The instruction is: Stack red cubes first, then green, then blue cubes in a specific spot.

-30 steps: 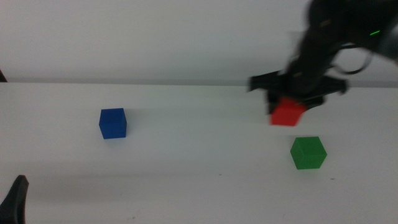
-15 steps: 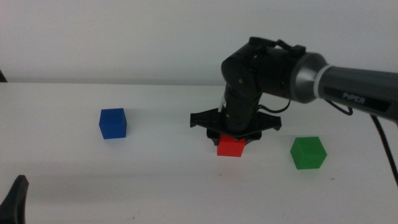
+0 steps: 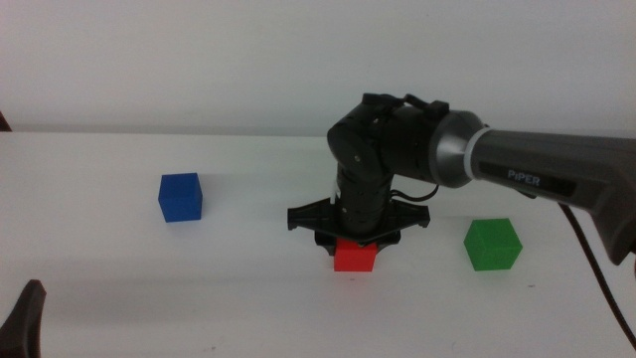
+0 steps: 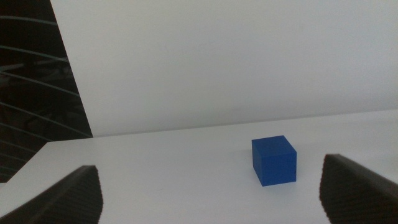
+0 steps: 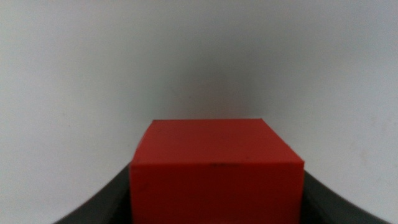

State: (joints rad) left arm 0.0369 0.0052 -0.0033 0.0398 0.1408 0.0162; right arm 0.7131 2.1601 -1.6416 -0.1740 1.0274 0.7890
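My right gripper (image 3: 355,243) reaches down over the middle of the table, shut on the red cube (image 3: 355,258), which is at or just above the tabletop. In the right wrist view the red cube (image 5: 217,177) fills the space between the two jaws of the right gripper (image 5: 217,210). The green cube (image 3: 492,245) rests on the table to the right of it. At the left lies the blue cube (image 3: 180,197). My left gripper (image 3: 25,318) waits at the bottom left corner; in its wrist view the left gripper (image 4: 211,193) is open, with the blue cube (image 4: 273,160) ahead of it.
The white table (image 3: 248,298) ends at a pale wall (image 3: 199,60) behind. The right arm's grey link (image 3: 537,164) stretches in from the right, above and behind the green cube. A dark slatted area (image 4: 31,93) shows beside the table in the left wrist view.
The right arm has carried the red cube leftward and down, from near the green cube to the middle of the table. The left gripper, blue cube and green cube have stayed put.
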